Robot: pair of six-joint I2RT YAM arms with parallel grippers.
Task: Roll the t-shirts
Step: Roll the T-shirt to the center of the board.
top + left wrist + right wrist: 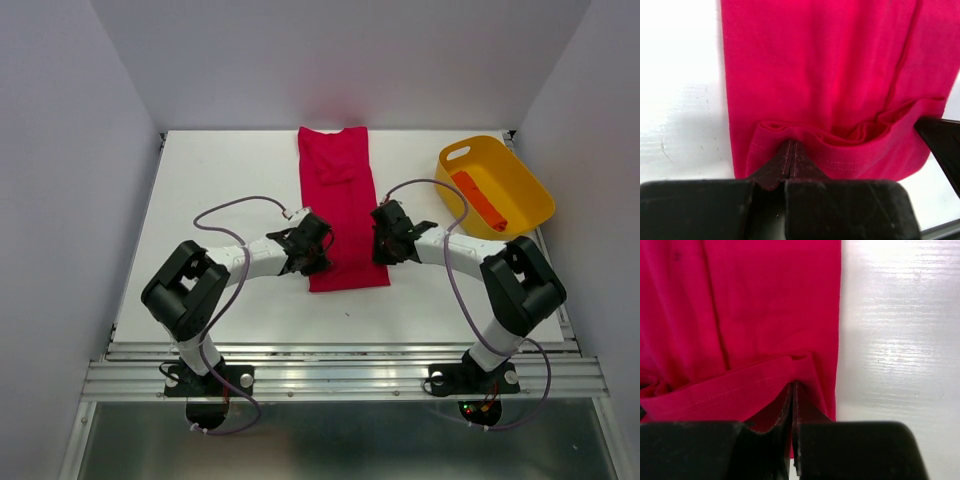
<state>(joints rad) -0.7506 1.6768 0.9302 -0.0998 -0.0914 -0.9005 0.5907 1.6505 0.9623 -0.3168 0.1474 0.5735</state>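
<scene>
Two-arm set-up seen from above and from both wrists. A crimson cloth t-shirt [338,195], folded lengthwise into a long narrow strip, lies flat on the white table [225,180], running from the far edge towards the arms. The shirt's near end is turned back over itself in a shallow fold, its stitched hem facing up. The left gripper [318,250] sits at the left corner of that near end. In the left wrist view its jaws [791,150] are pressed fully together, with the turned-back hem of the shirt [830,70] bunched around the tips. The right gripper [384,245] sits at the opposite, right corner. In the right wrist view its jaws [792,390] are likewise closed tight on the lifted hem of the shirt [740,305], bare table [895,340] showing just beside the shirt's right edge. Each gripper appears to pinch the hem, though how much cloth lies between the tips cannot be made out. One dark finger of the right gripper [940,142] shows at the right side of the left wrist view. Well to the right of the shirt stands a yellow plastic tub [535,185] with handle slots, and inside it lies an orange-red cloth roll [480,200], narrow and set slantwise.
</scene>
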